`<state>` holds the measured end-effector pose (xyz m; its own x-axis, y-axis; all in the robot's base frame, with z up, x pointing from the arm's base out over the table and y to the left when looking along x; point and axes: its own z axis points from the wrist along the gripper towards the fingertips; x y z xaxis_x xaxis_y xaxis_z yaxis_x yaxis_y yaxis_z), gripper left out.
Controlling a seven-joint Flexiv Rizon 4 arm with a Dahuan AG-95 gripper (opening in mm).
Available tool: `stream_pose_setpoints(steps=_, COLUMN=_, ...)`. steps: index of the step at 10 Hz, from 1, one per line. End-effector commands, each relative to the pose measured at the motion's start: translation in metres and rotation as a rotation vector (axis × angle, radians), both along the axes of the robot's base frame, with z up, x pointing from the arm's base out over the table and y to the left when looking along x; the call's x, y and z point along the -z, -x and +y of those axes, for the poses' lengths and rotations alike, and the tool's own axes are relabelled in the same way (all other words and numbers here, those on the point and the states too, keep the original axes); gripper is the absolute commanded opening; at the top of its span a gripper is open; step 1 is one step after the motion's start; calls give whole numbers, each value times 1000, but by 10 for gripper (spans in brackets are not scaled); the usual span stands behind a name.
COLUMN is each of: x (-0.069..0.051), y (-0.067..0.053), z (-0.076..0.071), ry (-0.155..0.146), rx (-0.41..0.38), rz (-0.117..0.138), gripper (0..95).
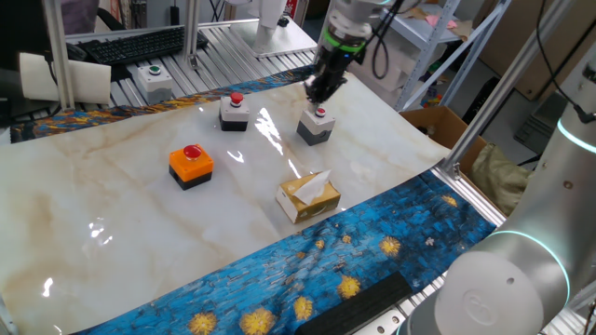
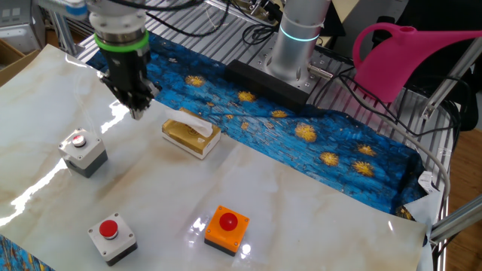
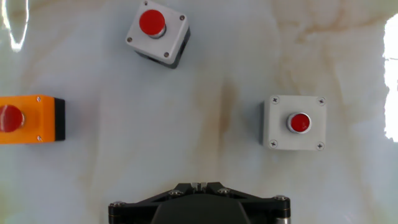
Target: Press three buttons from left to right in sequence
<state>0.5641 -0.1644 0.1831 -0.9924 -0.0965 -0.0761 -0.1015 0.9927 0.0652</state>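
Three small box switches with round red push-buttons stand on the pale marbled worktop [image 1: 140, 223]. One is an orange box on a black base [image 1: 191, 167], at the left of the row in one fixed view. The other two are grey boxes: the middle grey switch [image 1: 234, 113] sits farther back, and the right grey switch [image 1: 317, 125] stands at the right end. All three are well apart from one another.

In the hand view the same three appear: the orange one [image 3: 28, 119] cut by the left edge, one grey box [image 3: 157, 31] at the top and the other [image 3: 295, 122] at the right.

The single end effector [image 1: 323, 91] points straight down and hangs over the worktop just beside the right grey switch, in front of it and to its left, not touching it. In the other fixed view the end effector [image 2: 138, 111] tapers to one point above bare marble, between that grey switch [image 2: 83, 150] and a yellow tissue box [image 2: 191, 135]; its fingers are pressed together with nothing between them.

One yellow tissue box [image 1: 308, 196] with white tissue sticking up lies near the front, right of the orange switch. Beyond the far-left edge of the marble, one pale box with a green button [image 1: 152, 78] rests on the metal frame. A blue cloth with yellow flowers [image 1: 354, 251] borders the near edge.
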Motion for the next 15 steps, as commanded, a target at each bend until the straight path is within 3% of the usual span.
stream_pose_setpoints(steps=1, x=1, y=1, z=-3, ry=1, rx=-1, rz=2, gripper=0)
stream_pose_setpoints(steps=13, x=8, y=-1, z=-2, ry=-5, rx=-27, rz=-4, gripper=0)
stream_pose_setpoints(steps=15, x=8, y=-1, z=-2, ry=1, rx=-30, rz=-26, gripper=0)
